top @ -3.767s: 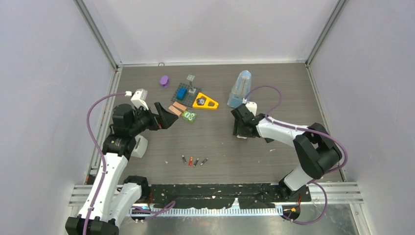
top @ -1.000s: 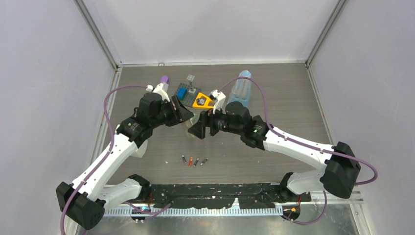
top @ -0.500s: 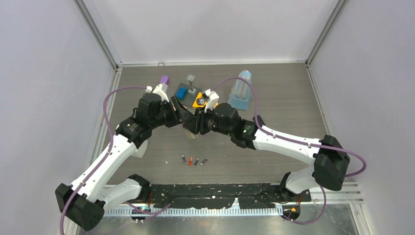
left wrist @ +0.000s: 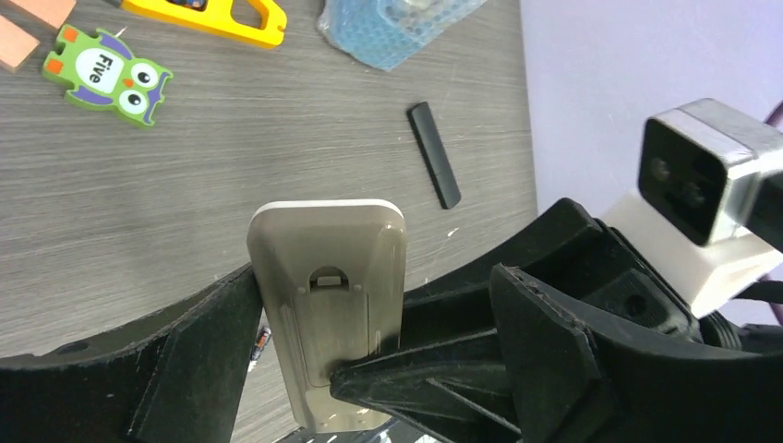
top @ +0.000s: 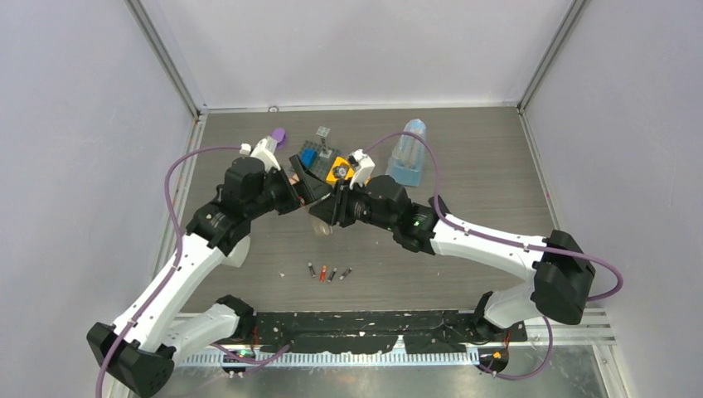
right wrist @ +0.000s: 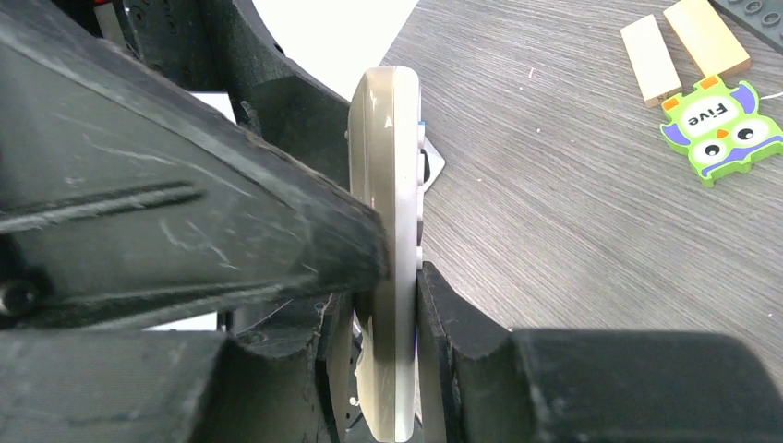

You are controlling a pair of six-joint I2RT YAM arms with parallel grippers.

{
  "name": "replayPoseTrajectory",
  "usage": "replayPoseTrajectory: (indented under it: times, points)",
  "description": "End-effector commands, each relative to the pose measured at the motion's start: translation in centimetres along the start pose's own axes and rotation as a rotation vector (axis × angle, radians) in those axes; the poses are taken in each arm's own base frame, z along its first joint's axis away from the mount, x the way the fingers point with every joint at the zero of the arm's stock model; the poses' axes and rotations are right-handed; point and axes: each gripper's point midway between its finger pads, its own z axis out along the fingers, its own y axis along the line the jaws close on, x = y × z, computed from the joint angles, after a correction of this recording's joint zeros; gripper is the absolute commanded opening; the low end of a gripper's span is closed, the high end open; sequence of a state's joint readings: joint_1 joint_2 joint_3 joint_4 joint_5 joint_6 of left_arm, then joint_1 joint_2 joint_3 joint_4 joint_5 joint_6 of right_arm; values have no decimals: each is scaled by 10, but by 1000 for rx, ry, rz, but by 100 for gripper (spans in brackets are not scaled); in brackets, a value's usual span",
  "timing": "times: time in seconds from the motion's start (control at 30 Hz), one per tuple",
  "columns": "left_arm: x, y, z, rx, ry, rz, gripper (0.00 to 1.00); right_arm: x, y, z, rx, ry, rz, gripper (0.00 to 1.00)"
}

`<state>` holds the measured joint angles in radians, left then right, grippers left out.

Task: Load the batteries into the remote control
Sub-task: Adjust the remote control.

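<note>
The remote control (left wrist: 323,245) is greyish beige and hangs above the table between both arms. Its back with the battery bay faces the left wrist camera. It shows edge-on in the right wrist view (right wrist: 392,166) and as a pale patch from the top (top: 322,225). My right gripper (right wrist: 403,268) is shut on it, one finger on its back and one on its button face. My left gripper (left wrist: 377,275) is open around it; one finger touches the remote's side edge. The batteries (top: 327,272) lie in a short row on the table near the front. One battery (left wrist: 260,341) peeks out beside the remote.
A flat black strip (left wrist: 434,166) lies on the table right of centre. At the back are a green owl tile (right wrist: 720,129), two wooden blocks (right wrist: 683,46), a yellow triangular piece (top: 341,172), a grey plate with a blue block (top: 315,156), a purple object (top: 278,134) and a blue container (top: 406,153).
Both arms came from the sides to the middle. The right gripper moved left onto the remote. In the last half second the left arm drew back slightly to the left.
</note>
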<state>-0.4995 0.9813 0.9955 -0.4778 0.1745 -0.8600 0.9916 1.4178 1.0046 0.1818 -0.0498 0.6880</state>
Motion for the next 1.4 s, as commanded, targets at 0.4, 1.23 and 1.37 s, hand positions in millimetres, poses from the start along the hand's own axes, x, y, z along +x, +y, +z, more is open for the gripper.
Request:
replayPoseTrajectory:
  times: [0.4, 1.23, 1.37]
  points:
    - [-29, -76, -61, 455, -252, 102, 99, -77, 43, -54, -234, -286, 327, 6]
    - [-15, -126, -76, 828, -145, -19, 60, -146, 90, -104, -624, -507, 529, 13]
    - [-11, -124, -72, 828, -122, -21, 29, -144, 88, -105, -613, -518, 516, 13]
